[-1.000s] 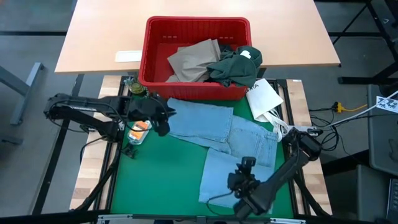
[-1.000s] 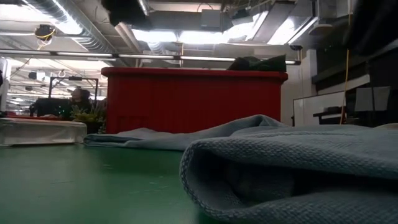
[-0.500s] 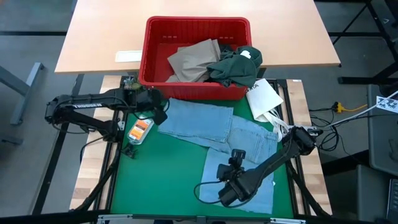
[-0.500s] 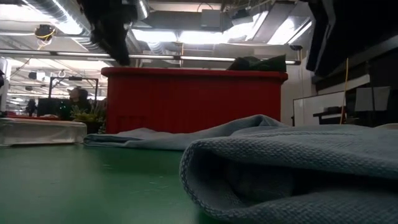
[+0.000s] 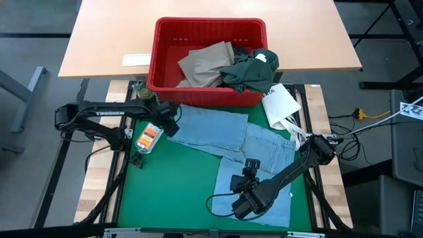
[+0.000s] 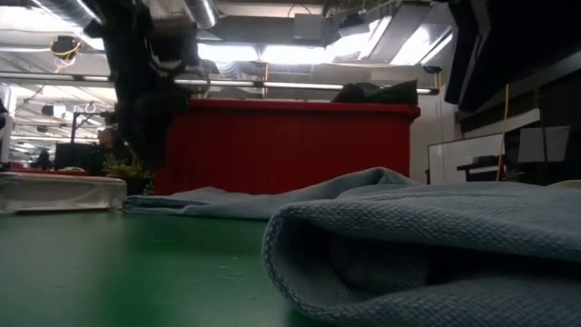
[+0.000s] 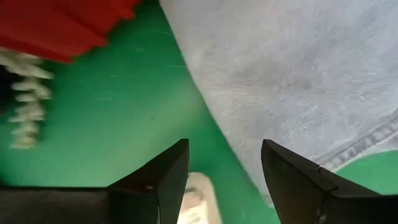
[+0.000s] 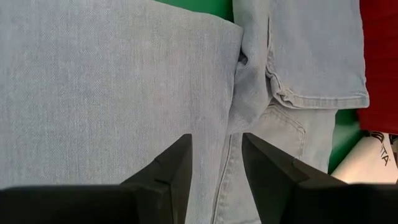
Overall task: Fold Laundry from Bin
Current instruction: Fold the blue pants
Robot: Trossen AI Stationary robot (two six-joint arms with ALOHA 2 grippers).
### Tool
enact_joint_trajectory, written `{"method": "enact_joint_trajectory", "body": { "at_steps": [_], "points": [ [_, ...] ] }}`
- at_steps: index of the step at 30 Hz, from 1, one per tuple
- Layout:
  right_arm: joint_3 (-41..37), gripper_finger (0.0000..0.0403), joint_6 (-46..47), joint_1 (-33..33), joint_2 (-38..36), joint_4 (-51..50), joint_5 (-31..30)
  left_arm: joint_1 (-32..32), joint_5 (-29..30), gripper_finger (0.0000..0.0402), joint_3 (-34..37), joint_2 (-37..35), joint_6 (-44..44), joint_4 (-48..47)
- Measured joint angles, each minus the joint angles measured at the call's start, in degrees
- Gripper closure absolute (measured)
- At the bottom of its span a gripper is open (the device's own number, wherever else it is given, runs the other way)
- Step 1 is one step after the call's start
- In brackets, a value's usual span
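blocking most of the low view, a thick fold of the light blue garment (image 6: 427,245) fills the foreground, so the mat behind it is hidden and only the front wall of the bin (image 6: 290,145) shows above. the left arm is just a dark blur against that wall there. from above, the right gripper (image 5: 242,206) hangs over the near end of the light blue garment (image 5: 244,149), and its body covers the cloth beneath; its wrist view shows the fingers (image 8: 168,171) a narrow gap apart with pale denim weave between them, nothing pinched. the left gripper (image 5: 170,123) sits at the garment's far left corner, just in front of the bin (image 5: 162,49); its fingers (image 7: 163,177) stand wide apart over green mat (image 7: 99,124) and the cloth edge, holding nothing. the garment lies spread diagonally across the mat, a seam and hem visible, its near part doubled over. inside the bin a tan garment (image 5: 205,63) lies beside a dark green one (image 5: 251,69), which spills over the rim. a small orange-labelled item (image 5: 147,137) beside the left gripper is a flat plastic container.
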State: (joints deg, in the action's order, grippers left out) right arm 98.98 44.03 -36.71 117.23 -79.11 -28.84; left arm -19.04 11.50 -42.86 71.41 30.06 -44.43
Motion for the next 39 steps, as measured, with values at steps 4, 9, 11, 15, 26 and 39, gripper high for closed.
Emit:
{"method": "enact_joint_trajectory", "body": {
  "at_steps": [4, 9, 11, 15, 26, 39],
  "points": [
    [0.00, 0.0262, 0.00, 0.00, 0.00, 0.02, 0.00, -1.39, -0.52, 0.0209, 4.00, 0.89, -0.02, 7.46],
    [-0.02, 0.0262, 0.00, 0.00, 0.00, 0.08, -0.02, -2.80, -0.73, 0.0210, 7.74, 1.41, 1.87, 16.71],
    [-0.02, 0.0262, 0.00, 0.00, 0.00, 0.11, -0.04, -3.07, -0.71, 0.0210, 9.47, 1.41, 2.90, 20.33],
    [-0.02, 0.0262, 0.00, 0.00, -0.02, 0.22, -0.02, -3.93, 0.33, 0.0210, 11.70, 1.41, 3.51, 22.61],
    [-0.02, 0.0262, -0.04, 0.00, -0.02, 0.22, -1.16, -4.99, -0.85, 0.0209, 16.92, 1.41, 5.95, 29.10],
    [-0.02, 0.0262, -2.82, 0.00, -0.02, 0.22, -1.16, -4.96, -3.73, 0.0214, 17.78, 2.16, 6.63, 32.54]
  ]
}}
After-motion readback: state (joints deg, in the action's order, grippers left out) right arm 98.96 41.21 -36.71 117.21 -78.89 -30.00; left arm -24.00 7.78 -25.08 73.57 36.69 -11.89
